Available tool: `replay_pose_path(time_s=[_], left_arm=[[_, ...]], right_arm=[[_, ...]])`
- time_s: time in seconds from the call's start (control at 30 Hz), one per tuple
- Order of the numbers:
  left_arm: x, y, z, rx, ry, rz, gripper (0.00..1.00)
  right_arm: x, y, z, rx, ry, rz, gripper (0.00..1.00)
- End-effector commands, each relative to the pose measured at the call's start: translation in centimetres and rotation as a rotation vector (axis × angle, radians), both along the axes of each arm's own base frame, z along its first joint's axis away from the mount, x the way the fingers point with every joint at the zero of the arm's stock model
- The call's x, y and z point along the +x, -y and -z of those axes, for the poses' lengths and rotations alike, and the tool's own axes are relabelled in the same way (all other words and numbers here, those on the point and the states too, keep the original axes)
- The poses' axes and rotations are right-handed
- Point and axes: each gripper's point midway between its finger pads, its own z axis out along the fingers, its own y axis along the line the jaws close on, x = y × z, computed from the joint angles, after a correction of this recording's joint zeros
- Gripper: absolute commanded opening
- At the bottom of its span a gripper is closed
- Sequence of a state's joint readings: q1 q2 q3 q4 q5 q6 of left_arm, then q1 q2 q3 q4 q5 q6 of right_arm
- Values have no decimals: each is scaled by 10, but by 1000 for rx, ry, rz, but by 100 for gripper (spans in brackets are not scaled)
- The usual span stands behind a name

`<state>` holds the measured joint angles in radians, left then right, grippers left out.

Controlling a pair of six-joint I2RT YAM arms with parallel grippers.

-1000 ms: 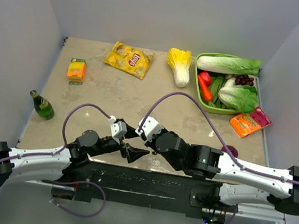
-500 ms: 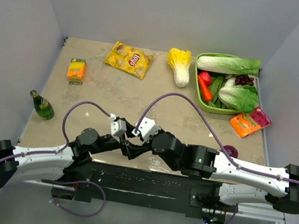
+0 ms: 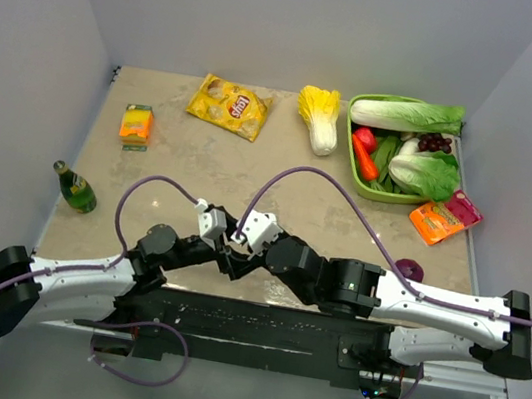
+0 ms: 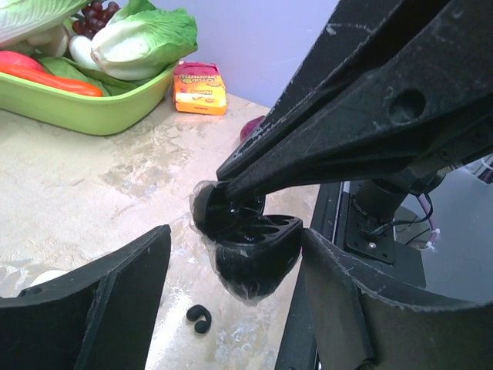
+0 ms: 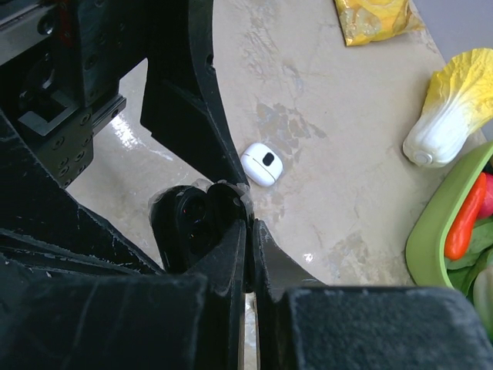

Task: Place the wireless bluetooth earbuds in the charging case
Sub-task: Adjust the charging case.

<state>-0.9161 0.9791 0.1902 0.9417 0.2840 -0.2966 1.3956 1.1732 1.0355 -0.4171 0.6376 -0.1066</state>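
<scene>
Both arms have barely moved over the beige marbled counter [image 3: 181,161] in the past second, and their tips now meet above its near edge. The left end effector [image 4: 236,233] is spread, one finger on each side of the open black clamshell charging case [image 4: 258,258]. The case is wrapped in a thin clear film. The finger toward the table edge lies just beside its base, and the other stands apart from it. The right end effector [image 5: 248,223] reaches in from the other side with its fingers pressed almost together, pinching the raised lid of the case at its rim. The case's sockets face up and look dark; whether a bud sits in them cannot be told. One small black hook-shaped earbud [image 4: 199,318] lies on the counter just below the case. A small white oval case with a dark spot [image 5: 262,164] rests on the counter near the right end effector, apart from it.
</scene>
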Motion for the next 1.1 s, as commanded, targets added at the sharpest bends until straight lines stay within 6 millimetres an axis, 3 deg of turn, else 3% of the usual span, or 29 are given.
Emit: replay_pose_path(time_s=[0.0, 0.1, 0.33, 0.47, 0.63, 0.7, 0.73, 0.8, 0.83, 0.93, 1.07], left_arm=[[4, 3, -35, -90, 64, 1, 73], [3, 3, -34, -88, 65, 8, 66], [-1, 6, -27, -71, 64, 42, 39], [-2, 5, -26, -75, 70, 48, 15], [-3, 4, -24, -77, 72, 50, 1], [-4, 4, -25, -84, 74, 52, 0], [-4, 4, -24, -83, 72, 52, 0], [-5, 3, -26, -98, 77, 52, 0], [-5, 2, -24, -97, 74, 51, 0], [-4, -2, -25, -113, 72, 33, 0], [-4, -9, -30, -151, 79, 3, 0]], right_arm=[[0, -8, -13, 54, 14, 8, 0], [1, -8, -14, 57, 14, 10, 0], [0, -9, -13, 60, 14, 7, 0], [0, -9, -15, 67, 13, 10, 0], [0, -10, -16, 82, 8, 11, 0], [0, -10, -18, 91, 8, 17, 0], [1, -10, -19, 108, 4, 34, 2], [0, -11, -24, 135, -10, 37, 17], [0, -11, -29, 170, -17, 49, 36], [2, -11, -51, 301, -73, 67, 68], [12, 0, -88, 489, -143, 59, 76]])
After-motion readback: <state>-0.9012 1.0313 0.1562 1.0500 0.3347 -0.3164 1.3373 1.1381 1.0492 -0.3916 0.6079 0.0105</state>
